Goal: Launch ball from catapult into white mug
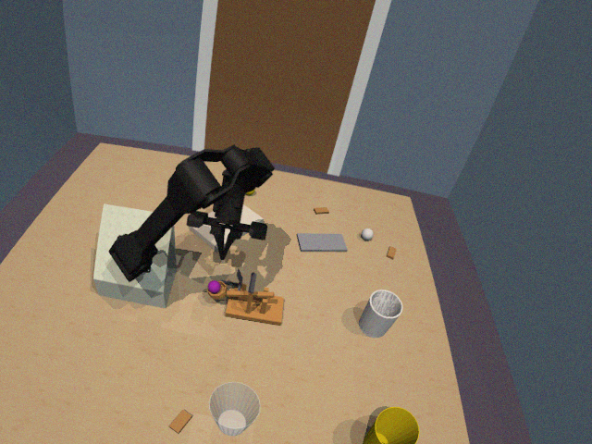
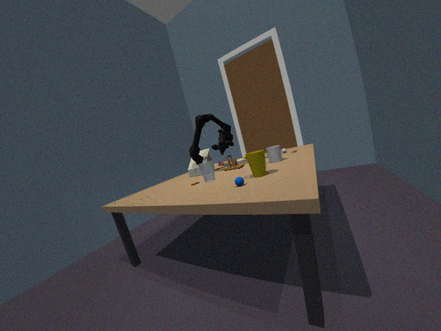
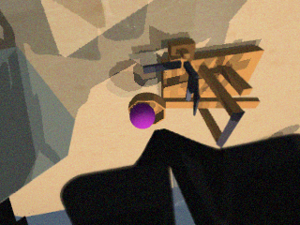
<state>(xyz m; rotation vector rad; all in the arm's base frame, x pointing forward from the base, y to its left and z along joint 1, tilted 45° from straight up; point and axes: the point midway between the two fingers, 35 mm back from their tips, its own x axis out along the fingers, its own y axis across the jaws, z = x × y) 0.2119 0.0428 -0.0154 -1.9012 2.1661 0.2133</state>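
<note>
The wooden catapult [image 1: 255,305] [image 2: 233,163] [image 3: 220,80] stands in the middle of the table. A purple ball [image 1: 214,287] [image 2: 220,163] [image 3: 142,115] sits in its spoon, at the end that points toward the arm's base. My gripper [image 1: 222,255] [image 2: 222,152] [image 3: 159,134] is shut and empty. It points down and hangs above the table just behind the catapult, close to the ball end. A white mug [image 1: 381,313] [image 2: 274,154] stands upright to the right of the catapult. A second pale ribbed cup [image 1: 234,408] [image 2: 207,171] stands near the front edge.
The arm is mounted on a pale block [image 1: 119,224]. A grey flat plate [image 1: 321,241], a small white ball [image 1: 366,233] and small wooden blocks [image 1: 390,252] [image 1: 179,421] lie about. A yellow cup [image 1: 391,426] [image 2: 256,163] stands front right, a blue ball [image 2: 239,181] near it.
</note>
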